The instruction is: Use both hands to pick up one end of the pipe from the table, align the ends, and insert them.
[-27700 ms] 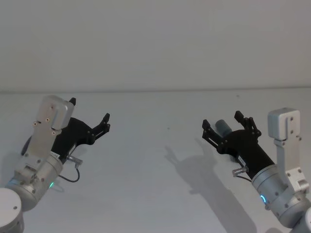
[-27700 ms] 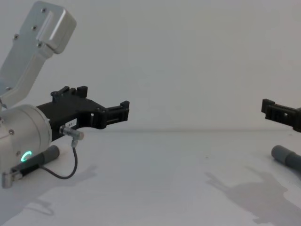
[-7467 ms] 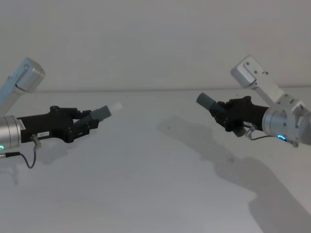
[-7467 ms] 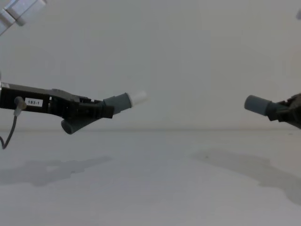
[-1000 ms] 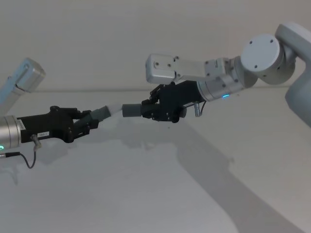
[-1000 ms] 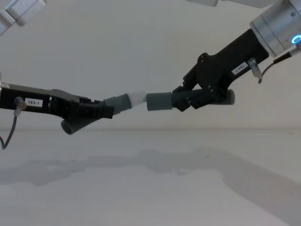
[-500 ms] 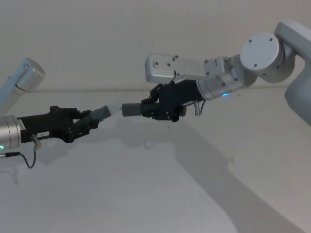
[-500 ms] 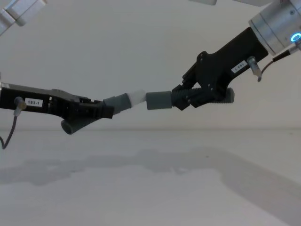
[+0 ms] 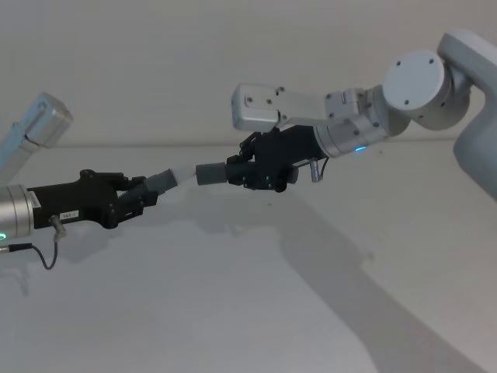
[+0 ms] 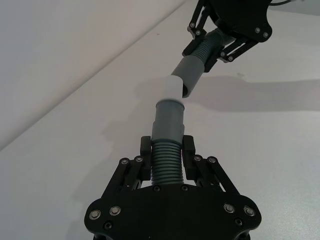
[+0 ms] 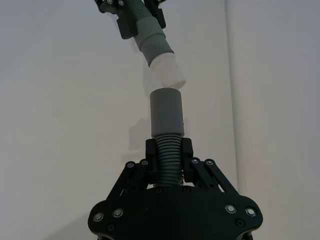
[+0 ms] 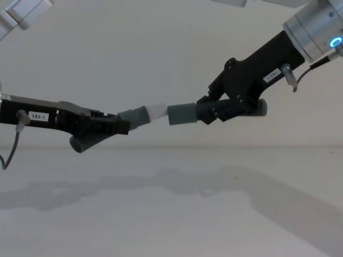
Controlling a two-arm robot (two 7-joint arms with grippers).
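The white tip point(image 12: 157, 111) of one ribbed grey pipe piece point(image 12: 136, 115) sat just at the other piece's sleeve mouth point(image 12: 180, 114), angled off its axis and not inserted, above the table point(image 12: 171, 214). The left gripper point(image 12: 121, 126) and right gripper point(image 12: 206, 113) each clamped a piece's ribs just behind those ends. Alignment was in hand; the next move, I judged, called for straightening the axes, then pushing together.

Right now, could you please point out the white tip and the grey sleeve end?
white tip point(image 12: 157, 111): chest view, middle of its side.
grey sleeve end point(image 12: 181, 114): chest view, middle of its outer wall.
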